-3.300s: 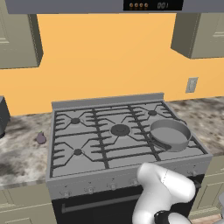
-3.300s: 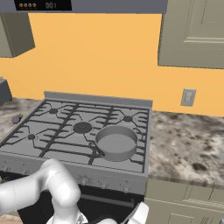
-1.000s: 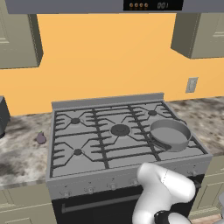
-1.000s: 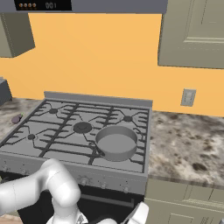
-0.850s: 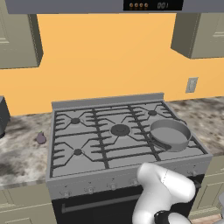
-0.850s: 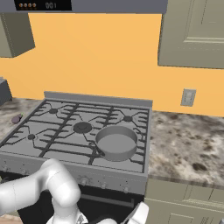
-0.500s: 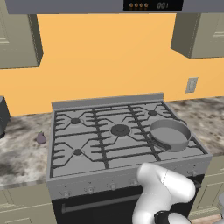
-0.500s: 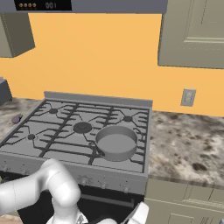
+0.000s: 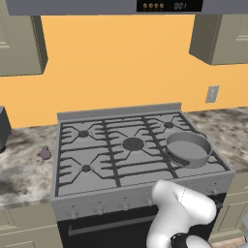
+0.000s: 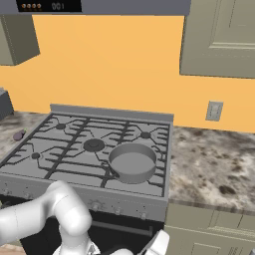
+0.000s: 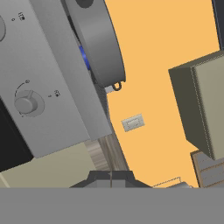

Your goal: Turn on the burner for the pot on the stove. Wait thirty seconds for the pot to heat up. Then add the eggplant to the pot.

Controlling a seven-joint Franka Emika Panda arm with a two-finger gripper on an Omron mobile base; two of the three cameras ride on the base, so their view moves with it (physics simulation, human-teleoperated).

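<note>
Pot (image 9: 188,148) sits on the front right grate of the stove (image 9: 72,191); blue flame (image 11: 84,57) shows beneath it in the hand view, beside a front knob (image 11: 25,104). Eggplant (image 9: 45,153) lies on the counter (image 9: 22,172) left of the stove. Gripper (image 11: 111,178) fingers are together, holding nothing.

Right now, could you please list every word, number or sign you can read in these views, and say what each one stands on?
"001": digits on the dark display panel of the hood above the stove; the dots beside them are lights, not text.
Small marks around the front knob in the hand view: too small and blurred to read.
Wall outlet: no text.
Pot and cabinets: no text.
</note>
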